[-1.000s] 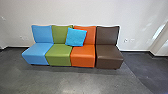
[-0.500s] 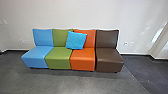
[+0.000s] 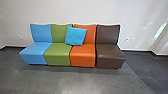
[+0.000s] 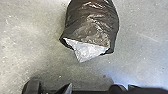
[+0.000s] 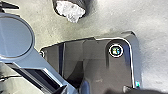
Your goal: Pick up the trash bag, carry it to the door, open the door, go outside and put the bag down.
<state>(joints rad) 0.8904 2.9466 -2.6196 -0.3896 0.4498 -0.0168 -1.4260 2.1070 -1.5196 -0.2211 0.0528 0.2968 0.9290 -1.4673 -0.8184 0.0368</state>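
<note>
Grey floor (image 3: 75, 81), 4 seats (image 3: 82, 58), 1 cushion (image 3: 75, 36), 1 bag (image 4: 91, 25).

lounge with colourful seats (image 3: 58, 57)

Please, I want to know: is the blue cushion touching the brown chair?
Apart. In the head view, a strip of the orange backrest shows between the blue cushion and the brown chair.

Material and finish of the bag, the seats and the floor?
Trash bag: looks like thin dark plastic film, semi-glossy, with creases catching light; clear or whitish plastic, perhaps a liner, pokes from its end.
Brown seat: probably leather or vinyl, satin, smooth with soft highlights.
Floor: likely concrete, lightly polished, given mottled grey and blurry reflections.
</note>
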